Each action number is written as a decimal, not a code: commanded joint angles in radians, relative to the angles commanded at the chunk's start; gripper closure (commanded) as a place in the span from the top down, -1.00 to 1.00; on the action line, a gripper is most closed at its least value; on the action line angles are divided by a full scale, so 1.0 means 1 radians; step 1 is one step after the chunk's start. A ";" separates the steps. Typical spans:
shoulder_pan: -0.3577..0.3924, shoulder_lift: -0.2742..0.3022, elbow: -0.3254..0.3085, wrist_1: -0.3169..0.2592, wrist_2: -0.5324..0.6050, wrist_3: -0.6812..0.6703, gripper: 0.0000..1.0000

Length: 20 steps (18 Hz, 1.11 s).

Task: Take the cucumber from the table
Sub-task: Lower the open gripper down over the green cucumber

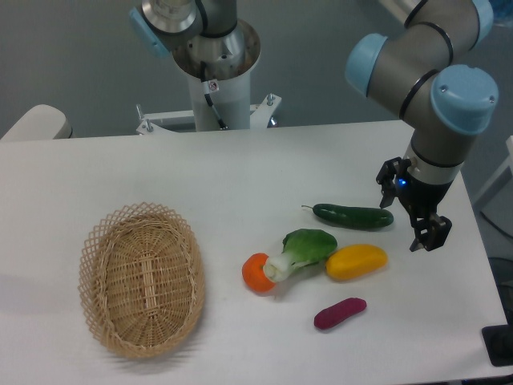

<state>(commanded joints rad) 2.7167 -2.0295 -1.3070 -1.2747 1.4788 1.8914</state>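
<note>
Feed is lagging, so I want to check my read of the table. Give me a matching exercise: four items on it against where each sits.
Items:
1. cucumber
2. basket
3. purple vegetable
4. orange vegetable

Places:
A. far left of the table
B. nearest the front edge
C. just left of the gripper
D. touching the bok choy's white stalk end

Pairs: 1-C, 2-A, 3-B, 4-D

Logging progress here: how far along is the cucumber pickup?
Done: the tool is near the cucumber's right end. In hand: nothing; the tool is open and empty. Left: the grasp and lift, since the cucumber lies flat on the table.
</note>
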 joint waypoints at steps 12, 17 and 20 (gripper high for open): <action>-0.002 -0.002 -0.029 0.009 0.031 0.084 1.00; -0.020 -0.003 -0.112 0.041 0.113 0.153 1.00; -0.032 -0.003 -0.210 0.167 0.240 0.187 1.00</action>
<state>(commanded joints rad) 2.6845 -2.0325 -1.5168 -1.1080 1.7191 2.0783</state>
